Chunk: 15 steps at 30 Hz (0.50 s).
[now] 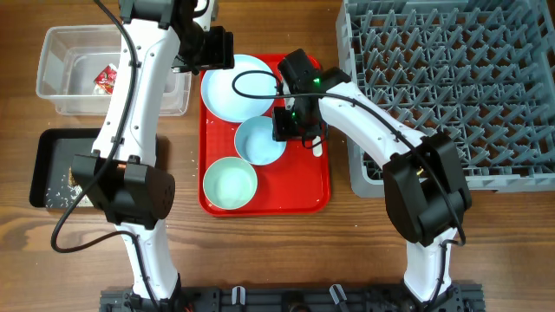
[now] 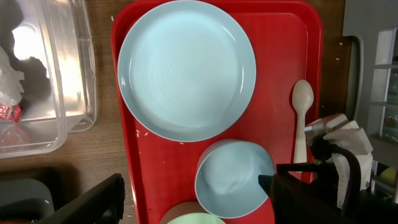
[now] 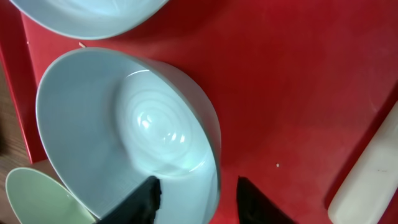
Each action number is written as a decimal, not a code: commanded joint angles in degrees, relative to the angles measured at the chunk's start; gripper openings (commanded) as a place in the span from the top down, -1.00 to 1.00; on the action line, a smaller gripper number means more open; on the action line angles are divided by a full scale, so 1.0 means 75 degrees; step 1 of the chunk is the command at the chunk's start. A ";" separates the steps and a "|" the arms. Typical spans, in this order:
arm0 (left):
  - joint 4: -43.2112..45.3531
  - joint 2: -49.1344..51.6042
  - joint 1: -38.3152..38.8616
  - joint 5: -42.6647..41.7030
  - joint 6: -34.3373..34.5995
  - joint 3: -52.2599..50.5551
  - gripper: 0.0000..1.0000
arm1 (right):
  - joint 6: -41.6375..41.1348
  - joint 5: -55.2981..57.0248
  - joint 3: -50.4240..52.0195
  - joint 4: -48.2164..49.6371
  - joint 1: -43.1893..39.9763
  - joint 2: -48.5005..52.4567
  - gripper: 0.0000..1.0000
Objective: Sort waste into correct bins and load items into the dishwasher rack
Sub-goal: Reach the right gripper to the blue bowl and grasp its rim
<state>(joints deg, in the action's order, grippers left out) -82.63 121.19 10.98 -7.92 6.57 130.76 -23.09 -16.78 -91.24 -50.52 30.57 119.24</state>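
The red tray (image 1: pixel 314 189) lies mid-worktop (image 1: pixel 260 256). The plate (image 1: pixel 230 95) fills its far-left corner. The blue bowl (image 1: pixel 258 143) sits at the tray's centre, just in front of the plate. The green bowl (image 1: pixel 230 184) stands in the near-left corner, close beside the blue one. The spoon (image 2: pixel 301 106) lies along the tray's right edge, bowl end pointing away from the robot.

The right pincer (image 3: pixel 198 186) is down at the blue bowl's right rim. One finger (image 3: pixel 144 200) is inside the bowl and the other is outside on the tray. The rim runs between them with a gap on each side, so the pincer is released and clenches nothing yet.

The left pincer (image 1: pixel 208 48) hangs above the plate's far edge, released and empty. In its wrist view one finger (image 2: pixel 93 202) shows far out at the lower left.

The rack (image 1: pixel 451 78) takes up the worktop's far-right corner, its near-left corner next to the tray's right edge. The tub (image 1: pixel 65 48) sits at the far-left corner with the wrapper (image 1: pixel 107 79) inside, and something crumpled and white shows beside it. The black tray (image 1: pixel 52 156) rests on the left edge in front of the tub, with rice (image 1: pixel 62 186) scattered in its near part.
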 commanded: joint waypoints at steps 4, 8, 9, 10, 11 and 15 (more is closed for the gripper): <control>0.0026 0.0099 0.0020 0.0073 0.0044 -0.0050 -0.79 | -0.0323 0.0009 -0.0015 0.0044 0.0003 0.0329 0.35; 0.0160 0.0099 0.0009 0.0073 0.0050 -0.0050 -0.86 | -0.0338 -0.0009 -0.0015 0.0044 0.0003 0.0475 0.38; 0.0239 0.0099 -0.0003 0.0073 0.0055 -0.0050 -0.90 | -0.0341 -0.0009 -0.0015 0.0047 0.0003 0.0475 0.42; 0.0318 0.0099 -0.0006 0.0073 0.0055 -0.0050 -0.93 | -0.0341 -0.0006 -0.0017 0.0052 0.0000 0.0475 0.49; 0.0425 0.0099 -0.0029 0.0073 0.0079 -0.0050 -0.96 | -0.0341 -0.0003 -0.0017 0.0070 0.0000 0.0475 0.63; 0.0813 0.0099 -0.0166 0.0079 0.0204 -0.0050 -1.00 | -0.0353 -0.0009 -0.0017 0.0070 -0.0006 0.0475 0.91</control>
<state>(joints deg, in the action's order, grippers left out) -78.02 121.19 10.85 -7.92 6.98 130.76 -25.56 -16.64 -91.24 -50.11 30.57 121.93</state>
